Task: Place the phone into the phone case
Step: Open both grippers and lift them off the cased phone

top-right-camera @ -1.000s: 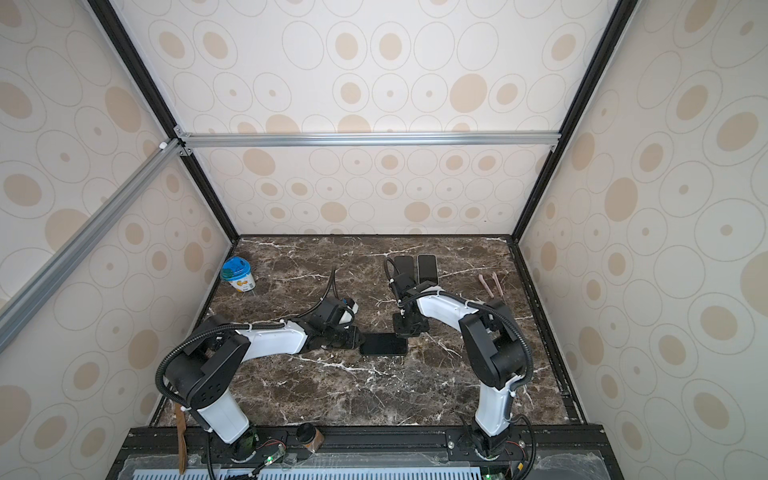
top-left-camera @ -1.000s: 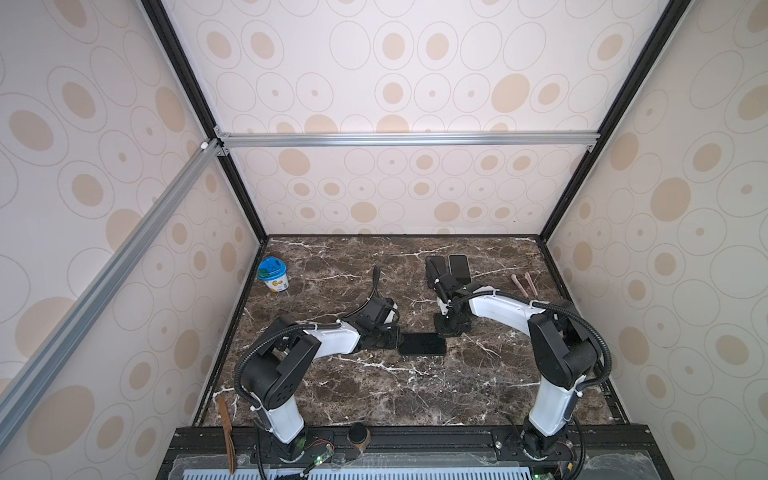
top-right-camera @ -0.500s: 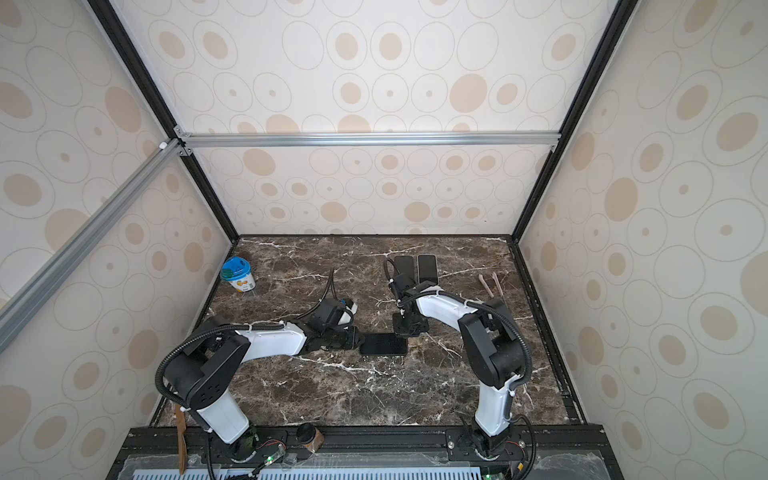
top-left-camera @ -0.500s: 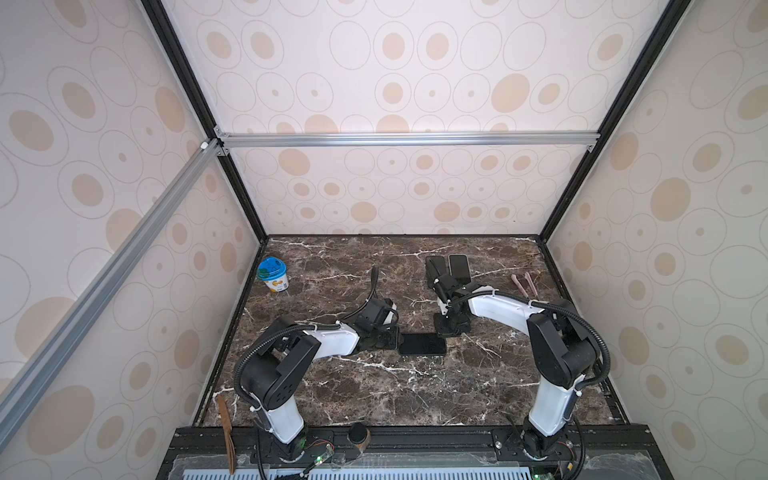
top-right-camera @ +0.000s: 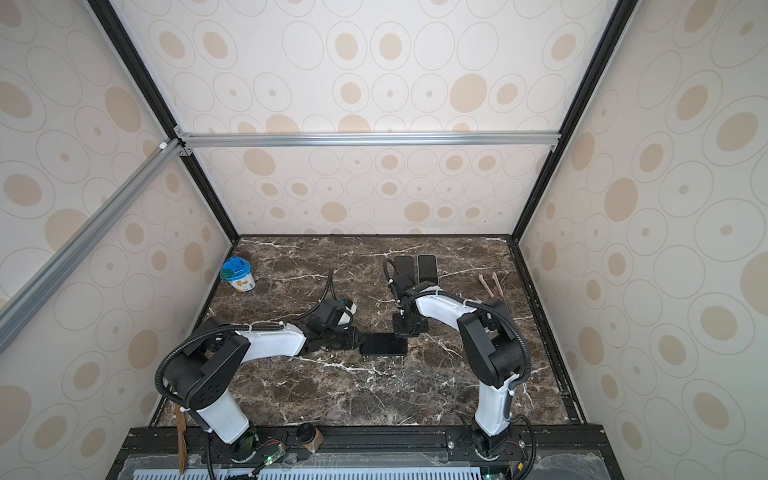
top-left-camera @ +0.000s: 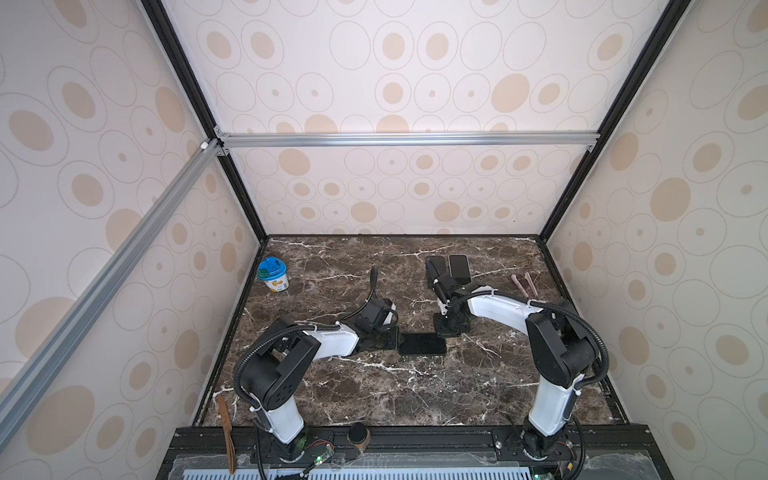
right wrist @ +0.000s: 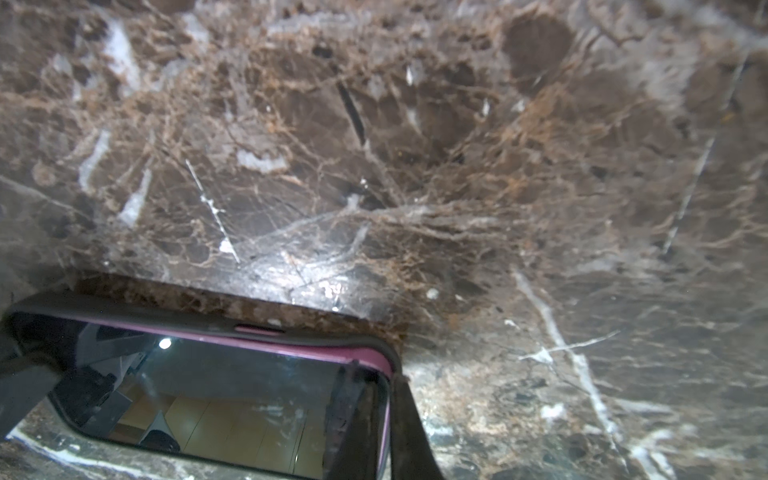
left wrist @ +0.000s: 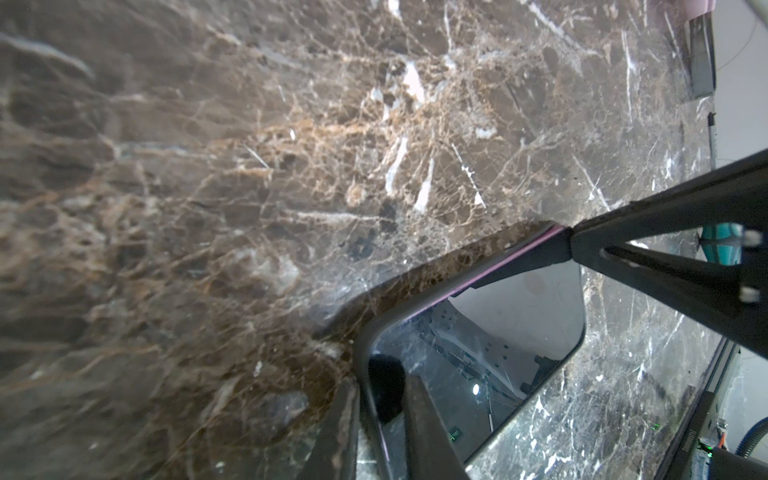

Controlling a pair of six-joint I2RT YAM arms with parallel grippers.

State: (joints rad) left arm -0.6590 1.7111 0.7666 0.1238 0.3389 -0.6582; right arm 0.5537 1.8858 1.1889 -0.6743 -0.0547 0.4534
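Currently left fingers (left wrist: 424, 436) pinch the phone case (right wrist: 124, 311); right fingers (right wrist: 411, 436), closed, touch its corner.

**No legible text**

Nothing can be read in any view. The tub (top-left-camera: 272, 274) by the left wall carries an orange print under its blue lid, too small to make out in both top views. In the left wrist view a small green tag (left wrist: 456, 433) showing on the phone (left wrist: 478, 353) screen bears marks too blurred to read.
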